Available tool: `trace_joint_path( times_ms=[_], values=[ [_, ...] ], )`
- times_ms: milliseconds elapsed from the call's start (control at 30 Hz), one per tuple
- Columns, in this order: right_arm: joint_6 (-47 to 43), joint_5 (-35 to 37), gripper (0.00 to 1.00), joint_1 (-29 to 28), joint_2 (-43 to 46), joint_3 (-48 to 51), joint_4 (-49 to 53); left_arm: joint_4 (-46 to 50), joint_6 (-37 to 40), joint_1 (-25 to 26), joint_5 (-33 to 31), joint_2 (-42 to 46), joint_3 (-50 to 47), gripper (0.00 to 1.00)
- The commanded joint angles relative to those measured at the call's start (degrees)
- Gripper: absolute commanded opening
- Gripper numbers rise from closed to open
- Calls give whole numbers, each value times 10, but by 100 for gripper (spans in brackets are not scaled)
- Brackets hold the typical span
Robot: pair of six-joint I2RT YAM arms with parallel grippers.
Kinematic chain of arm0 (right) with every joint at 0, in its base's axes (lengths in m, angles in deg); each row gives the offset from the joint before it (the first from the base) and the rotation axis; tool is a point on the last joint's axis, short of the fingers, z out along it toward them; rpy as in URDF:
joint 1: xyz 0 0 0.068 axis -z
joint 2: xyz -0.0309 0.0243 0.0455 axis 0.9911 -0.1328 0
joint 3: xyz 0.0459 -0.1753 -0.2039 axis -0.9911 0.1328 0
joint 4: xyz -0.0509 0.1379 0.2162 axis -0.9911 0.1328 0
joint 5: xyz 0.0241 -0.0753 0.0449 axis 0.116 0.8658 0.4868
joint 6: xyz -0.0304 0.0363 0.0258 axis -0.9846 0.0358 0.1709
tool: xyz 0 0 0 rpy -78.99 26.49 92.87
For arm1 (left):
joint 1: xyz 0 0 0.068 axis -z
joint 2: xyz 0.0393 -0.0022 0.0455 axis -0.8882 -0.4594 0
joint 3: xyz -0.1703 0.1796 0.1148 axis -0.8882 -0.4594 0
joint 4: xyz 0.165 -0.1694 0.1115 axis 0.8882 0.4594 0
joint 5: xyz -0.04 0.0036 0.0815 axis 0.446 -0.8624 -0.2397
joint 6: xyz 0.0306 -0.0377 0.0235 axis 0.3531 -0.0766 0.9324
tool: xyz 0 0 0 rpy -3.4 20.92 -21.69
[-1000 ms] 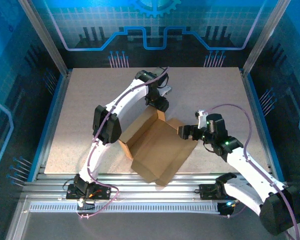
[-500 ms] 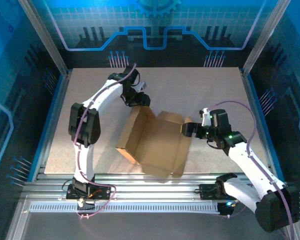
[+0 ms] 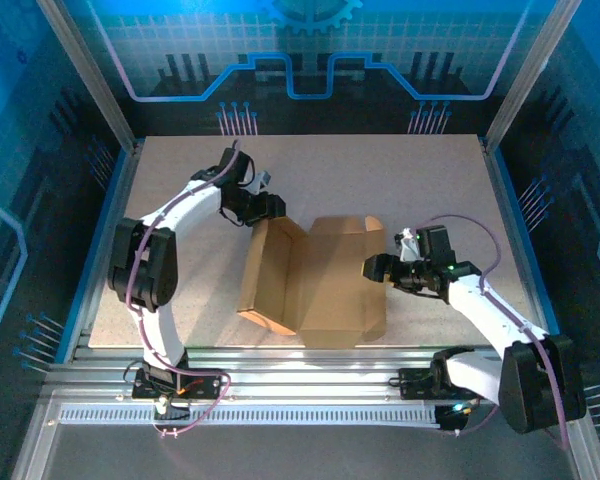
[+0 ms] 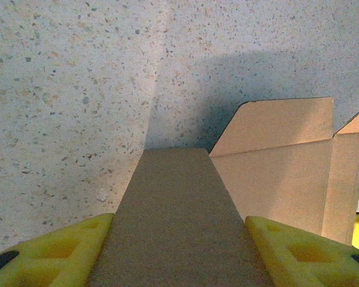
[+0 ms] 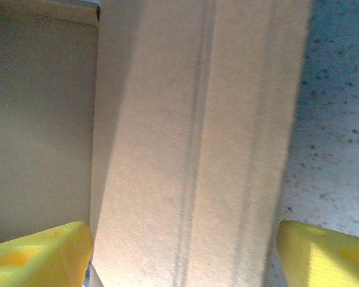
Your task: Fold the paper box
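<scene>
The paper box (image 3: 325,285) is plain brown cardboard, part-folded, lying mid-table with a raised wall along its left side and flaps standing at the back and right. My left gripper (image 3: 267,208) is at the box's far-left corner. In the left wrist view its yellow fingers (image 4: 54,251) press both sides of a cardboard wall (image 4: 176,209), so the left gripper (image 4: 179,245) is shut on it. My right gripper (image 3: 372,267) is at the box's right edge. In the right wrist view a creased flap (image 5: 191,131) spans my right gripper (image 5: 182,254) from finger to finger.
The speckled table top (image 3: 410,180) stretches behind and to the right of the box. The box's near edge lies close to the table's front edge and the metal rails (image 3: 310,375). Frame posts (image 3: 90,75) stand at the back corners.
My left arm has swung left with the box's far corner, turning the box from diagonal to square with the table. My right gripper has narrowed onto the right flap.
</scene>
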Motion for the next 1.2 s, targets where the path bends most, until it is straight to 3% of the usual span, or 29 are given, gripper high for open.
trace_joint_path(
  times_ms=[0, 300, 467, 533, 667, 800, 1000, 1167],
  values=[
    [9, -58, 74, 7, -6, 10, -50, -21, -20, -6, 7, 14, -30, 51],
    [-11, -53, 38, 5, 4, -18, -23, -106, -74, -22, 49, 47, -99, 52],
    [-54, -19, 21, 6, 8, -79, 70, -144, -76, -36, 76, 78, -125, 59],
    [-78, -6, 18, 5, 8, -111, 110, -153, -60, -41, 93, 90, -126, 61],
    [-131, 2, 17, 8, -10, -179, 191, -139, -16, -64, 141, 106, -105, 76],
    [-159, 2, 13, 7, -26, -233, 225, -105, 36, -70, 149, 114, -68, 84],
    [-181, 0, 10, -3, -46, -271, 247, -67, 84, -68, 185, 99, -23, 89],
    [-216, 11, 9, -8, -67, -328, 294, -26, 193, -33, 190, 85, 19, 91]
  ],
)
